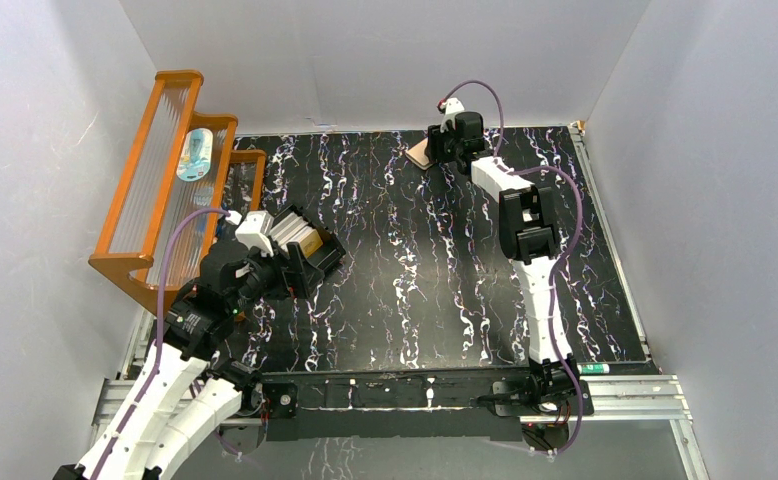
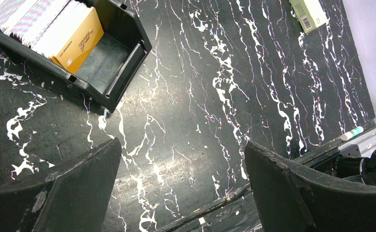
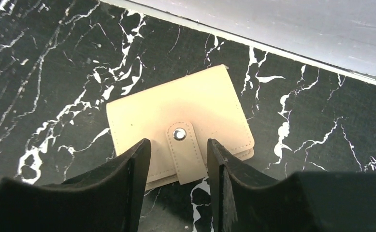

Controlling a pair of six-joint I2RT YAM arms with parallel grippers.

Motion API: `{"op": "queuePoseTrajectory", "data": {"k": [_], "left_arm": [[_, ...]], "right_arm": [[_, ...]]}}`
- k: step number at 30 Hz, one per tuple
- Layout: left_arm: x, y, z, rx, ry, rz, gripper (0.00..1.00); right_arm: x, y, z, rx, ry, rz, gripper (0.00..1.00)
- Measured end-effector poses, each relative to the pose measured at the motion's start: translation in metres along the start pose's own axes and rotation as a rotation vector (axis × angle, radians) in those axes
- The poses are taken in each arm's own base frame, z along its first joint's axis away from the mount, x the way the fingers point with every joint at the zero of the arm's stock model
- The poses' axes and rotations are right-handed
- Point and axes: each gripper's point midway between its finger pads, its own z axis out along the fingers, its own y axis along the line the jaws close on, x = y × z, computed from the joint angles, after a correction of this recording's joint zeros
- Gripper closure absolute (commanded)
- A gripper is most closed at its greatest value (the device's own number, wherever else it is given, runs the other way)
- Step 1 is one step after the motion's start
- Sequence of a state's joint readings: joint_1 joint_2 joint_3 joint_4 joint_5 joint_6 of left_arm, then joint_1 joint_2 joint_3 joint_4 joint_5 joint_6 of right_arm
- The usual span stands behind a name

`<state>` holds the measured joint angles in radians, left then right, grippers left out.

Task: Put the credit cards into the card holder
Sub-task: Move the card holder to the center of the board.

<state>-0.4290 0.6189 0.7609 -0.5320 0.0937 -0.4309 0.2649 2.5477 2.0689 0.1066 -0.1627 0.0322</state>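
Zero cards are in the holder, as far as the views show. The credit cards (image 2: 46, 29), thin whitish rectangles with an orange-gold one at the open end of the stack, stand on edge in a black plastic open tray (image 2: 128, 58) at the left side of the black, white-veined table (image 2: 191, 96). None is held. The left claw (image 2: 182, 145) hangs above bare table just beside that tray, its jaws spread wide and empty.

The card holder (image 3: 176, 106), a small tan leather-look folding wallet, lies flat on the table at the far edge, close to the back wall and well apart from the tray. It is shut: its snap tab (image 3: 186, 150) is fastened over the front cover and no sleeve is visible. The right claw (image 3: 179, 145) is low over it with jaws parted, one finger on either side of the tab. A gap shows on one side, so it grips nothing. Whether the fingertips touch the cover cannot be told.

Judgement: the task is at its start. Outstanding: unfasten the tab, open the holder, bring cards and holder together, and sleeve each card.
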Motion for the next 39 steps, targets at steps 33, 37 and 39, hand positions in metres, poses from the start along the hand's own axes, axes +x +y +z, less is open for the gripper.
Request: {"op": "queuePoseTrajectory", "data": {"k": [33, 37, 39], "left_arm": [[-0.004, -0.001, -0.006, 0.005, -0.030, 0.002, 0.01], [-0.004, -0.001, -0.006, 0.005, -0.030, 0.002, 0.01], [-0.004, -0.001, -0.006, 0.006, -0.030, 0.002, 0.01]], "right_arm": [[0.035, 0.051, -0.036, -0.143, 0.193, -0.232, 1.00], [0.033, 0.059, -0.052, -0.152, 0.228, -0.210, 0.79], [0.030, 0.060, -0.058, -0.148, 0.236, -0.207, 0.72]]}}
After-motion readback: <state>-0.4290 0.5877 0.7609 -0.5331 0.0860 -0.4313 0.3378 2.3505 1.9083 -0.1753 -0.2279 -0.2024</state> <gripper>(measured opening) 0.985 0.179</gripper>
